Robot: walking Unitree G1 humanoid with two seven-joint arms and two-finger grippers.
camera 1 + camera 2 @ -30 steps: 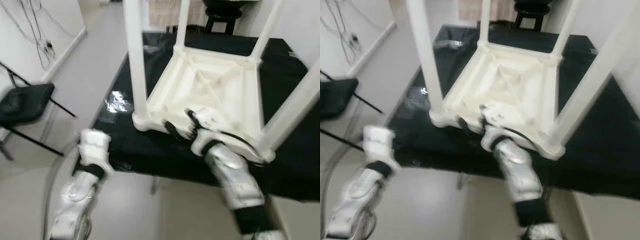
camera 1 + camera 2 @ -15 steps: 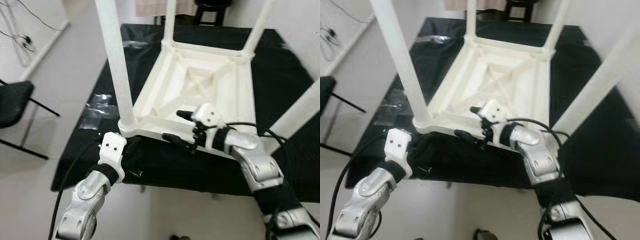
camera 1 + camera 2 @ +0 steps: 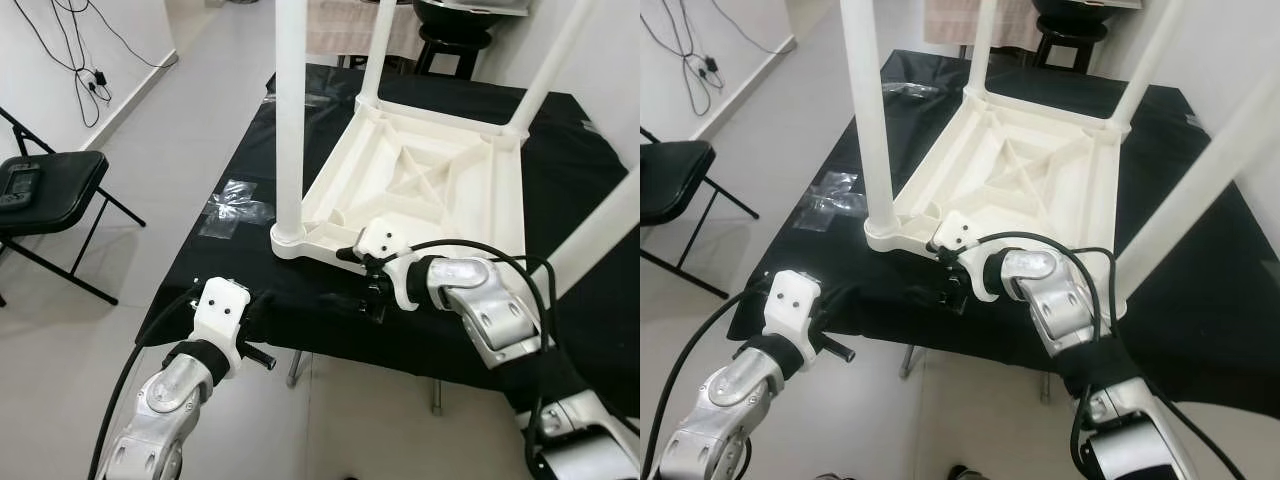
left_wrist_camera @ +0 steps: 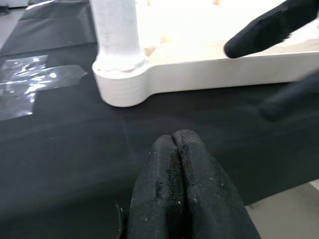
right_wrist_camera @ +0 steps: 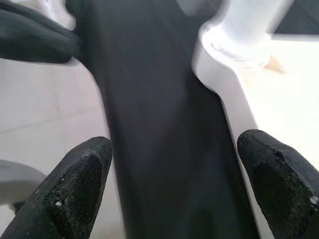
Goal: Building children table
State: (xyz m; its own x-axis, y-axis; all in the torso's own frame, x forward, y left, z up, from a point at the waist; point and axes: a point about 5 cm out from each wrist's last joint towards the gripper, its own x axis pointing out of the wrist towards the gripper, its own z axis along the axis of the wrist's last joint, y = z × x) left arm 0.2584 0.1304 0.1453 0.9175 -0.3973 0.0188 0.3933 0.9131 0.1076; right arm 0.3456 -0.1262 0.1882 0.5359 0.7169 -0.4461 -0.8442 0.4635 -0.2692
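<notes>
The white children's table [image 3: 430, 185] lies upside down on the black-covered worktable [image 3: 250, 200], seemingly all legs fitted (tops cropped); right gripper [image 3: 362, 278] spread empty at its rim, left gripper [image 4: 174, 149] closed, empty

Item count for the scene:

- White children's table [image 3: 430, 185]: one, inverted on the work surface, with four white legs [image 3: 289, 110] pointing upward, one at each corner.
- Black-covered work table [image 3: 200, 270]: one.
- Clear tape patches: two, one near the left edge of the black cover [image 3: 232, 207] and one at the far left corner [image 3: 902, 90].
- Black folding chair [image 3: 45, 190]: one, on the floor at the left, carrying one small dark device [image 3: 22, 185].
- Black stool [image 3: 455, 25]: one, at the far side.
- Grippers: two, the left gripper [image 4: 179, 144] and the right gripper [image 5: 179, 174], each with two black fingers.
- Cables on the left wall [image 3: 75, 45]: one bundle; the strand count cannot be determined.
</notes>
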